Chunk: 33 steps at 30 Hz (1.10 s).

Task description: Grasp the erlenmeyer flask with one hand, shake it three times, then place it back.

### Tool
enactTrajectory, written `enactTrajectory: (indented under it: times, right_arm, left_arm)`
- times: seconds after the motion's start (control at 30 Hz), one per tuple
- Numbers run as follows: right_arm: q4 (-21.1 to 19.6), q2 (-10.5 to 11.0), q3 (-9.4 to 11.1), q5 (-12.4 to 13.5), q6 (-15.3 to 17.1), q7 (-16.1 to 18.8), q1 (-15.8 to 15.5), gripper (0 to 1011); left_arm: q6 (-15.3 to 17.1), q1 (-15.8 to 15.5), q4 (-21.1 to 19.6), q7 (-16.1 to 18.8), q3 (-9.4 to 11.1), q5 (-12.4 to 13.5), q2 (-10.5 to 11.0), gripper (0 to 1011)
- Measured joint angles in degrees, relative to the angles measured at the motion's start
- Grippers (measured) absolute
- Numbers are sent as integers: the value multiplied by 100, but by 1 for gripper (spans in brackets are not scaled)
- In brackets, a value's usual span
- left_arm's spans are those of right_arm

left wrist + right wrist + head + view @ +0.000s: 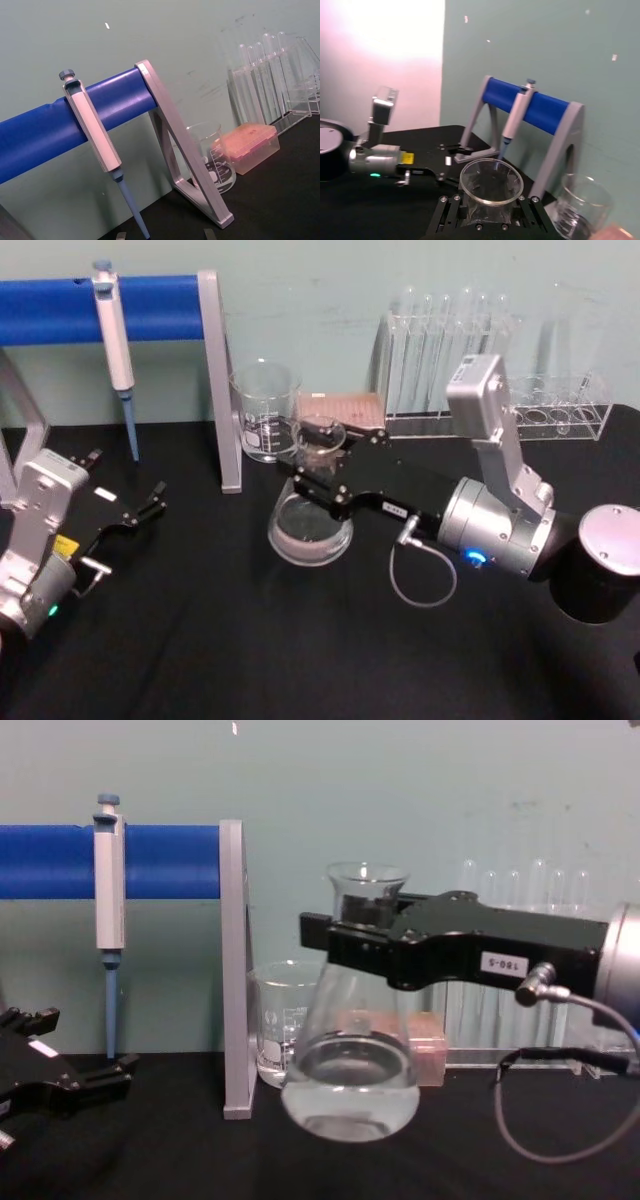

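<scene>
The black blocky right gripper (350, 935) has its fingers clenched on the neck of the clear glass conical erlenmeyer flask (345, 1050), just in front of the short glass beaker (285, 1035). Smooth, brittle and bottom-heavy with liquid, the flask probably holds best below its flared rim. The left gripper (140, 512) is held still above the black worktop (150, 1160), fingers spread.
</scene>
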Motion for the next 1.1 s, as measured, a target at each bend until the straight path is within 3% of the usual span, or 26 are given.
enactTrajectory:
  times: [0.67,1.1]
  right_arm:
    - [-174,135,-519,278,-29,448,68,456]
    - [-174,202,-650,347,-68,515,124,456]
  left_arm:
    - [0,0,0,0,0,0,0,1001]
    - [0,-1,0,0,0,0,0,1001]
